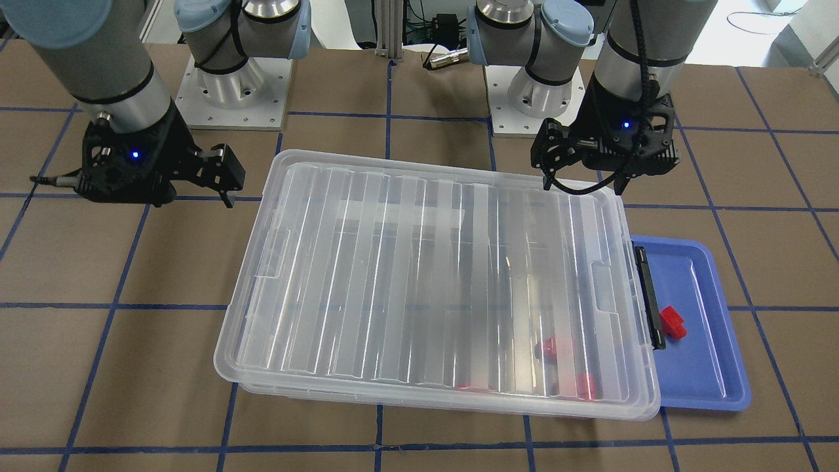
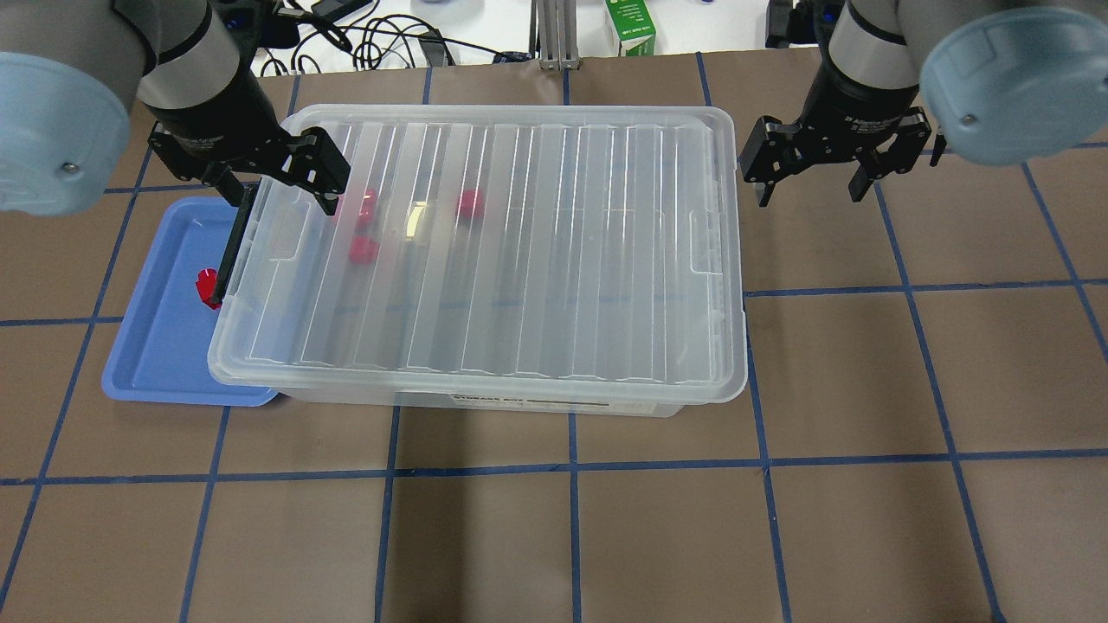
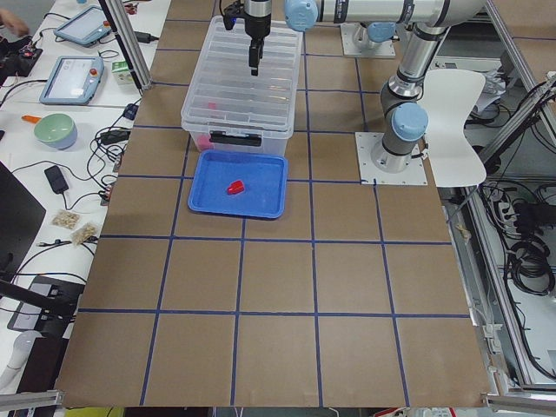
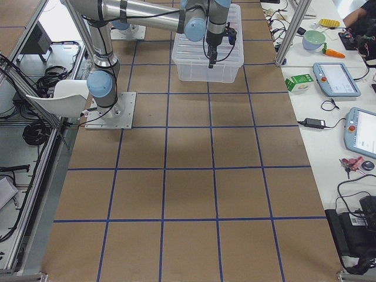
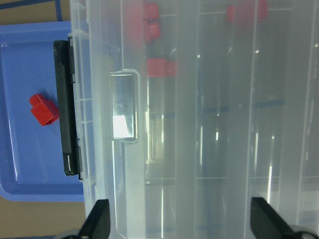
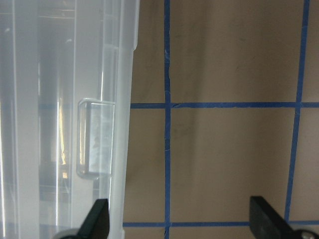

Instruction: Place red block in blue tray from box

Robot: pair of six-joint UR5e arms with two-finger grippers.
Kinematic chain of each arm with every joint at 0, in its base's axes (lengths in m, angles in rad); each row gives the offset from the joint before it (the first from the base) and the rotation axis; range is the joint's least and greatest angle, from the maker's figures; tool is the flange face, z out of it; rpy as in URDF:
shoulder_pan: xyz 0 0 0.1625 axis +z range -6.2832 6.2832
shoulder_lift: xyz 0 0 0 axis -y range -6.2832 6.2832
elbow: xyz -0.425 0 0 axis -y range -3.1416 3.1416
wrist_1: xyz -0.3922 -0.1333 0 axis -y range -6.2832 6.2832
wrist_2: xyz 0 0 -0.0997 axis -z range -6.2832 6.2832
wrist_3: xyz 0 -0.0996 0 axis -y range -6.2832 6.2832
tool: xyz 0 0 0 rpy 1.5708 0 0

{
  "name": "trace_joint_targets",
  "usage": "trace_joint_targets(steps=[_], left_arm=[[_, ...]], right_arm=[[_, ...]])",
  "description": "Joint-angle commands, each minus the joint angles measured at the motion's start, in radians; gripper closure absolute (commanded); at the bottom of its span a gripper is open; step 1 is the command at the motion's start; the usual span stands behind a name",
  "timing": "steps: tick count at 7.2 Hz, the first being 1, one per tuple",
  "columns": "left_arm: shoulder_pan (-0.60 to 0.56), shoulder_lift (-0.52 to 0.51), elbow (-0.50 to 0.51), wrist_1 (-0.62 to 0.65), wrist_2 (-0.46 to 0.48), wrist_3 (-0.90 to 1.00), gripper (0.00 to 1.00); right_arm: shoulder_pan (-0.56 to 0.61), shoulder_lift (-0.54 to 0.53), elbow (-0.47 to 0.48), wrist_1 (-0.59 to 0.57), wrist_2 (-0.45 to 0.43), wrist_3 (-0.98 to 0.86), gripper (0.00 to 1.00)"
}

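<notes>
Overhead, box: you find the box (image 2: 519, 401) flat on the surface (image 2: 779, 519), with its ribbed lid (image 2: 563, 216) on and its black latch (image 2: 232, 251) at the end toward the blue tray.
Overhead, tray: the blue tray (image 2: 156, 346) sits against the latch end, and the box rim overlaps one of its edges.
Overhead, block: one red block (image 2: 208, 287) lies in the blue tray, just beside the latch. Three other red blocks (image 2: 363, 251) show dimly through the lid.
Overhead, left arm: the left pincer (image 2: 281, 201) hovers over the latch end of the lid, spread wide and holding nothing.
Overhead, right arm: the right pincer (image 2: 810, 195) hangs over the surface just past the opposite short end, spread wide and empty.
Front view, block: you can confirm the red block rests on the tray floor, clear of the rim and near the latch.
Front view, arms: both pincers stand above the level of the lid, one near each of the box's corners on the robot's side.
Left side view, tray: the red block lies about mid-tray, with the box beyond it.
Right side view, box: the box lies far up the surface with the near arm reaching over it. The blue tray is hidden behind it.
Left wrist view, pincer: the fingertips are far apart over the lid, and the red block shows left of the latch.
Right wrist view, pincer: the fingertips are far apart, with the box edge at left and the surface crossed by blue tape lines (image 6: 167, 149) below.
</notes>
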Motion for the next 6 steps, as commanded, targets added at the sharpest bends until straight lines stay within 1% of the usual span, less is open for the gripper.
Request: trace_joint_targets(steps=[1, 2, 3, 4, 6], left_arm=[[0.038, 0.012, 0.016, 0.0, -0.031, 0.002, 0.0], [0.067, 0.019, 0.03, -0.004, -0.078, -0.003, 0.0], [0.075, 0.03, 0.022, -0.026, -0.082, -0.013, 0.0], [0.071, 0.033, 0.016, -0.023, -0.085, -0.067, 0.0], [0.075, 0.035, 0.022, -0.029, -0.071, -0.072, 0.0]], right_arm=[[0.0, -0.084, 0.009, 0.071, 0.011, 0.005, 0.0], [-0.001, -0.088, 0.009, 0.082, 0.011, 0.004, 0.0], [-0.003, -0.086, 0.011, 0.082, 0.009, 0.002, 0.0], [-0.003, -0.088, 0.009, 0.082, 0.011, 0.002, 0.0], [-0.001, -0.095, 0.011, 0.088, 0.003, 0.004, 0.0]])
